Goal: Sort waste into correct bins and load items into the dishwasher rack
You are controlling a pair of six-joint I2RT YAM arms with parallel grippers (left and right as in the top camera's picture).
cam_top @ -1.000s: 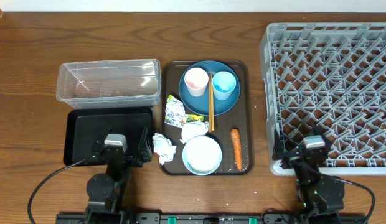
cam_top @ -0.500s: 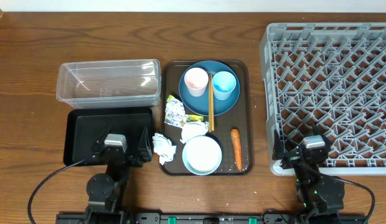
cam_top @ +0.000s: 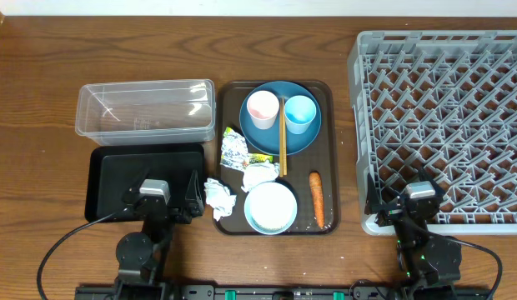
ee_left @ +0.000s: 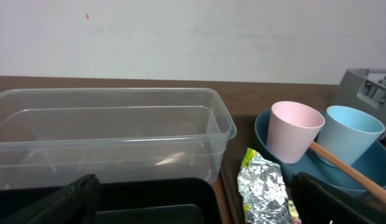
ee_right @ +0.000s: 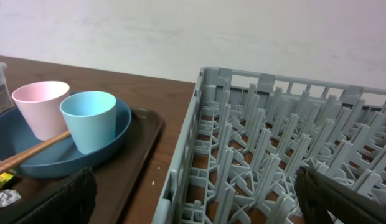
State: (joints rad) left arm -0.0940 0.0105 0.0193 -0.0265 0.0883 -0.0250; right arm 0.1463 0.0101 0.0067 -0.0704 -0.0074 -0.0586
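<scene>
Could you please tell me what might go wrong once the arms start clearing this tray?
The chopsticks lie on the plate between the pink cup and blue cup; lifting either cup may knock them off. The crumpled napkin straddles the rim of the brown tray and may snag.

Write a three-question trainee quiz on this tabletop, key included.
1. True or false: the carrot lies on the brown tray.
2. Which stands nearer the dishwasher rack? A) pink cup B) blue cup
3. Fill in: the chopsticks rest across the blue ____.
Key: 1 true; 2 B; 3 plate.
</scene>
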